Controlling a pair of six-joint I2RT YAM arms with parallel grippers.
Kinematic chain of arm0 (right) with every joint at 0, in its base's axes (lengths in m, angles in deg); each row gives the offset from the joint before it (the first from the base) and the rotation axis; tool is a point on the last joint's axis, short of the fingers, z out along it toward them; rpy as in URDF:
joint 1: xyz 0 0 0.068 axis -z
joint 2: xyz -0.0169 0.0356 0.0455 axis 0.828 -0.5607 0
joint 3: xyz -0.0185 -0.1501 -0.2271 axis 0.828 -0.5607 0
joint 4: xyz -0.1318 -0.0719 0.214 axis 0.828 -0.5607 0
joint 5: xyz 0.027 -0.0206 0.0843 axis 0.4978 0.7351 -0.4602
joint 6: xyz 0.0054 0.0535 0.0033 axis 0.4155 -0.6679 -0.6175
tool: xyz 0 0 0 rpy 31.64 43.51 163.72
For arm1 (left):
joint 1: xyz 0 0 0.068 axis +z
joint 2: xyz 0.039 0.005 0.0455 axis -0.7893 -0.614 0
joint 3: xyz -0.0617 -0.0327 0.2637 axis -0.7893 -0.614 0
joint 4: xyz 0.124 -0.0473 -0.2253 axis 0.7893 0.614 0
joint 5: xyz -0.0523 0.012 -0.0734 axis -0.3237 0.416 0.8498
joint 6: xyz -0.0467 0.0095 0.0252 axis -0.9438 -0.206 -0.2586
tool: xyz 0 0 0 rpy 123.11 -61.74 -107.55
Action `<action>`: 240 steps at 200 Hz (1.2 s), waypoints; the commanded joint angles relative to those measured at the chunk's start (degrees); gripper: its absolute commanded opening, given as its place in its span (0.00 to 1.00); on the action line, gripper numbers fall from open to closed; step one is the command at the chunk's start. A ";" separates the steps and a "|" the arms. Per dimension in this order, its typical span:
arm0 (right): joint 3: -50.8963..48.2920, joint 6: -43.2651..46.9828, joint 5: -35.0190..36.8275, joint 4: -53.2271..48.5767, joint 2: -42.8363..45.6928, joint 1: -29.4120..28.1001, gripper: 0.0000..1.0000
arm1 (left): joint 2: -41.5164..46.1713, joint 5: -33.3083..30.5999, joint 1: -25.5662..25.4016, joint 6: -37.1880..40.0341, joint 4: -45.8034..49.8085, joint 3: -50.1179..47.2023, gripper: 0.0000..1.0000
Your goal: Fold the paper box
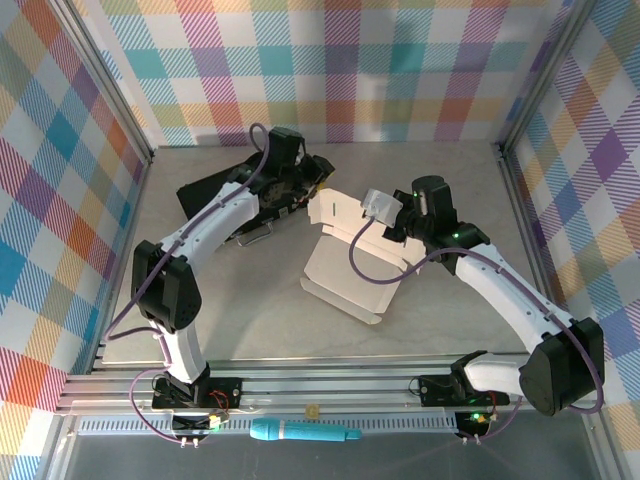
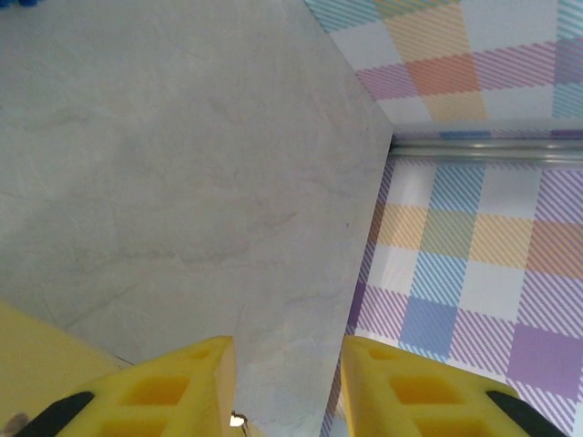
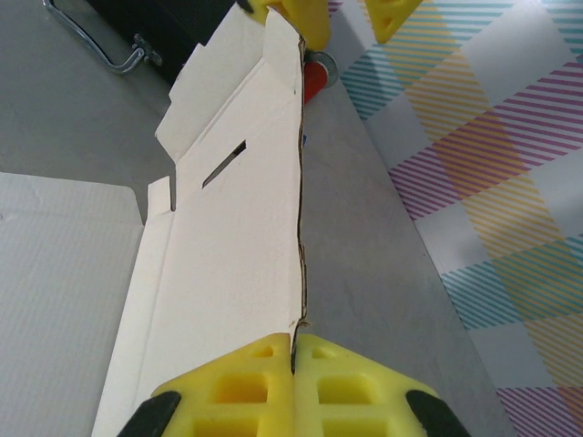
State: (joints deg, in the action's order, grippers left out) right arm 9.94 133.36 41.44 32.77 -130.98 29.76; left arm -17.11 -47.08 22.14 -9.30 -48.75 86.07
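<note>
The paper box is held up near the middle of the table, pale whitish side up and mostly unfolded. Its flat sheet is held up off the surface. One long panel along its far side stands up on edge, running left to right across the top view between the two claws. From the right wrist, that panel stretches straight away from the camera, thin top edge uppermost. A slot is cut in its pale face, and small flaps show along its left side.

The right claw is clamped on the near end of this raised edge, yellow fingers pressed together with the card between them. At the far end the left claw sits just beside the panel's tip. Its fingers are apart, and bare table shows through the gap. A strip of yellow surface shows at the lower left of the left wrist view, next to one finger.

Behind the box, under the left arm, lies the black case, lid down, its metal handle on the side facing the near rail. Something small and red shows just past the panel's far end. A teal pen-like tool lies on the near rail between the arm bases. Plaid walls surround the table.
</note>
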 commanded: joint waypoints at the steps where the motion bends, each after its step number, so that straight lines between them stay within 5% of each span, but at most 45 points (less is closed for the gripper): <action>1: -0.15 0.38 -0.43 2.00 -0.59 -0.24 0.00 | -0.07 1.01 -0.69 0.27 1.70 1.69 0.35; 124: 0.30 5.10 0.53 1.69 -1.55 -0.92 0.00 | 0.19 3.38 -2.28 -0.91 5.54 1.88 0.34; 232: 0.73 7.84 1.22 3.43 -3.32 -1.12 0.00 | 1.68 0.72 -2.28 -7.07 3.15 -2.74 0.00; 240: 1.35 6.46 1.47 3.89 -3.96 -1.18 0.14 | 3.04 -1.85 -2.28 -9.55 2.10 -5.32 0.00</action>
State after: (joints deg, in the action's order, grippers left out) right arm 9.97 139.77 43.19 34.30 -132.95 29.13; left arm -17.20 -45.99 20.26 -13.65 -44.34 85.37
